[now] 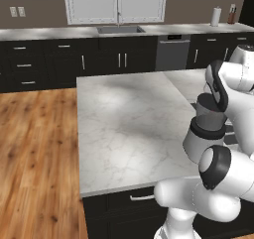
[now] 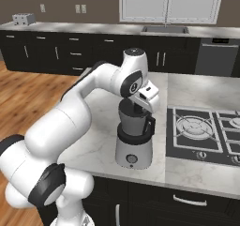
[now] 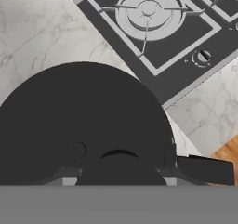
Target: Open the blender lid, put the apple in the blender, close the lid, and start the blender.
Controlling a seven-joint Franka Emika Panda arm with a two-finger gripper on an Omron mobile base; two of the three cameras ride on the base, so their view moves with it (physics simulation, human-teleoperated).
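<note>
Gripper (image 2: 137, 109) closed on the knob of the blender lid (image 3: 83, 125), right on top of the blender (image 2: 134, 143) near the front edge of the counter (image 2: 187, 173), beside the stove (image 2: 206, 131). Could slip off that small knob, or tip the whole blender, if pulled up crooked.

The white Franka arm (image 2: 70, 122) rises from its base at the near edge of the counter, its upper link sloping up and away from the base to a dark-jointed elbow, then folding over so the wrist (image 2: 133, 82) points steeply downward. In the left base view the same arm (image 1: 233, 129) stands at the counter's right-hand near corner, its shoulder joints bulking in the foreground. The gripper (image 2: 139, 109) hangs straight down from the wrist, its jaws still well apart, closed on the raised knob of the blender lid (image 3: 83, 125) directly beneath the hand.
</note>
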